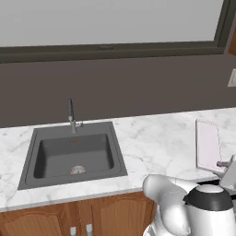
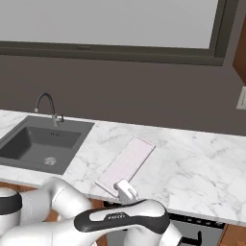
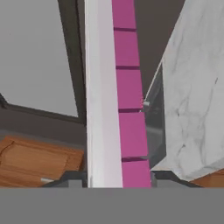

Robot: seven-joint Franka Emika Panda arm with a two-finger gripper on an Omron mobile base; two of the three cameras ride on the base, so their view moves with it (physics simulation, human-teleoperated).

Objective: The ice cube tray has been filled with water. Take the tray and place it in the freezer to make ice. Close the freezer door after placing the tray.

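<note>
- You see the gripper (image 2: pixel 124 186) clenched on the near end of the tray (image 2: pixel 128 163), low in the right base frame.
- The tray (edge-on in the hand view) is held above the counter (image 2: pixel 192 163), right of the sink (image 2: pixel 41 141).

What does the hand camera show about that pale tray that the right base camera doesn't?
The hand view sees the ice cube tray edge-on and very close: a white rim beside a row of bright pink compartments, running between the claw fingertips. The right base view instead shows the tray's plain pale top, held above the marble counter, right of the sink. Both show tray, marble counter and window frame.
</note>
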